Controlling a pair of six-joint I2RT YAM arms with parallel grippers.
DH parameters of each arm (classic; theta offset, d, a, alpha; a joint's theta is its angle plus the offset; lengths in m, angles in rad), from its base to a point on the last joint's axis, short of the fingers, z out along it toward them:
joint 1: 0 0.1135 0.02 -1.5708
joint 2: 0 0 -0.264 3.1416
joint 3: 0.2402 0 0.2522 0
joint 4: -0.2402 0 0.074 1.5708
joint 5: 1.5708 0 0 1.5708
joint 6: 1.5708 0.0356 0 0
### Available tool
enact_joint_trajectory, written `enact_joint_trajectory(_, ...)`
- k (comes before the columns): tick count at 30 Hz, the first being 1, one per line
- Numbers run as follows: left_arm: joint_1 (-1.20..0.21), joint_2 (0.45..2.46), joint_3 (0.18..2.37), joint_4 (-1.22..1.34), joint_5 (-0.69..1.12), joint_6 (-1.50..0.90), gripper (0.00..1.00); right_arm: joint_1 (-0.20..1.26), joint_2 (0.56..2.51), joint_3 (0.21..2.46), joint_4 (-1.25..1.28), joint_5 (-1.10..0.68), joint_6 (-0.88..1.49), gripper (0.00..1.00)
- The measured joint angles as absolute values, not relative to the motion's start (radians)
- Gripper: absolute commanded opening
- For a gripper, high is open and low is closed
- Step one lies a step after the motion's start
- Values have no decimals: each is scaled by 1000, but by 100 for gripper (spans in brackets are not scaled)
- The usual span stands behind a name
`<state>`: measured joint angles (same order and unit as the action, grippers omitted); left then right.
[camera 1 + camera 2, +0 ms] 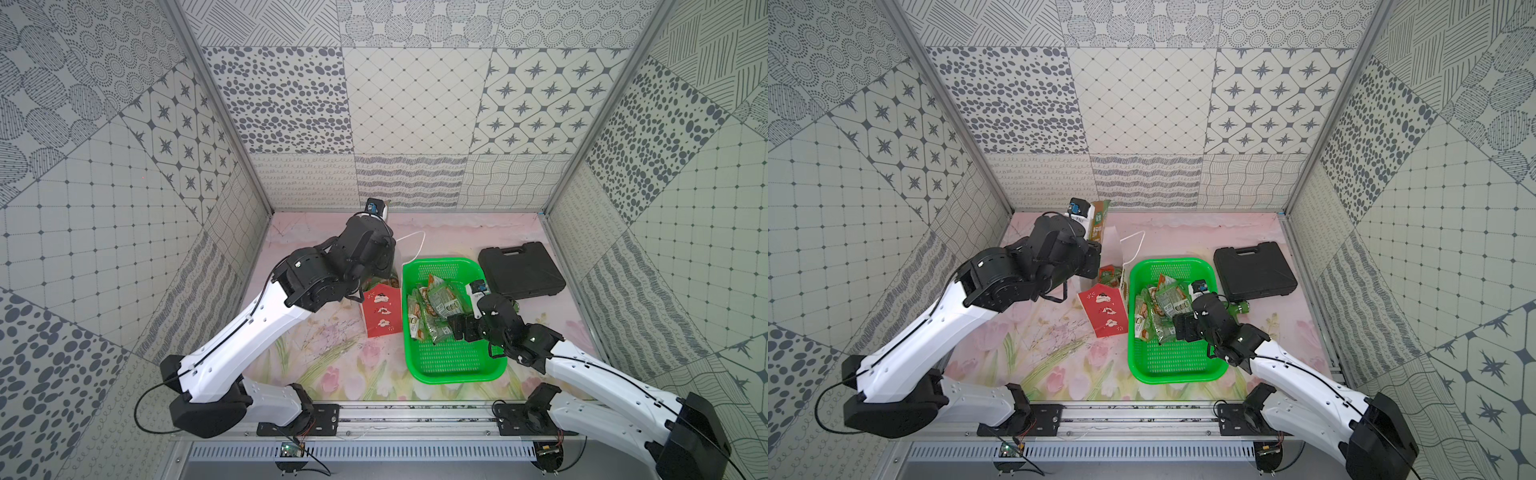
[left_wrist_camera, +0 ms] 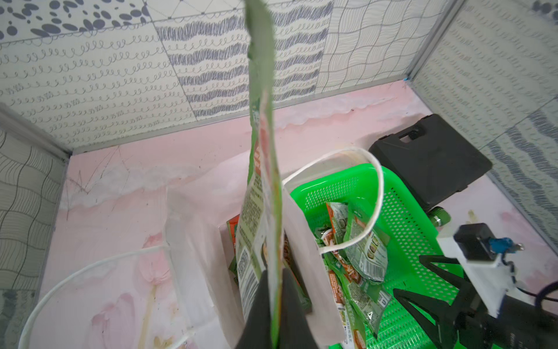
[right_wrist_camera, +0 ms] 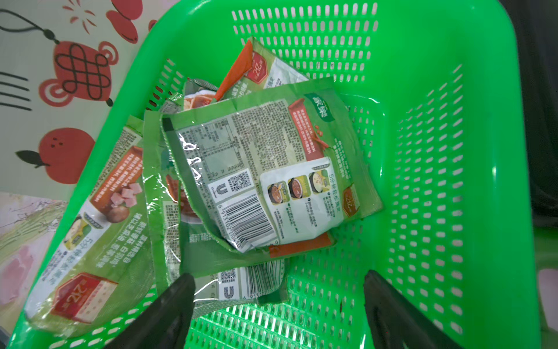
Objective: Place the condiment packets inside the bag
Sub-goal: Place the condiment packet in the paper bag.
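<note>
1. The left gripper (image 2: 273, 282) had its black fingers closed on one end of a long, flat, glossy green condiment packet (image 2: 261, 121), seen edge-on in the left wrist view. The same packet showed beside the wrist in a top view (image 1: 1099, 220).
2. The tall paper gift bag (image 1: 1104, 311), white above and red below with white cord handles, stood on the floral table (image 1: 1038, 353) just beside the green plastic mesh basket (image 1: 1175, 370). Its mouth was open, and some packets (image 1: 1109, 274) already lay inside it.
3. Deciding relation: the held packet's long axis ran straight out from the fingertips, and the bag's mouth appeared to lie under the gripped end, between the two white walls. Whether the packet touched the nearer wall could not be told. The left arm was the nearer to the bag. A release would probably need the packet tipped lengthwise into the narrow opening.
4. The right gripper (image 3: 277, 275) had its fingers spread wide and gripped nothing. It sat low over the basket floor, with one packet's edge lying between the fingers. The heap of condiment packets (image 3: 265, 169) lay just ahead of the fingertips.
</note>
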<state>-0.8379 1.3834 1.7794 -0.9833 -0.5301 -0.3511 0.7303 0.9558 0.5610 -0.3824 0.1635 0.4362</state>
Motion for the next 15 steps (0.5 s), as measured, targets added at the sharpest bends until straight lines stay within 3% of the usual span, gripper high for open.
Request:
enact_joint_trajectory(4, -767, 1473, 1845, -1067, -461, -376, 0, 734, 969, 565, -382, 168, 407, 81)
enact_joint_trajectory(15, -712, 1557, 1842, -1235, -235, -402, 1, 746, 1032, 598, -374, 185, 332, 79)
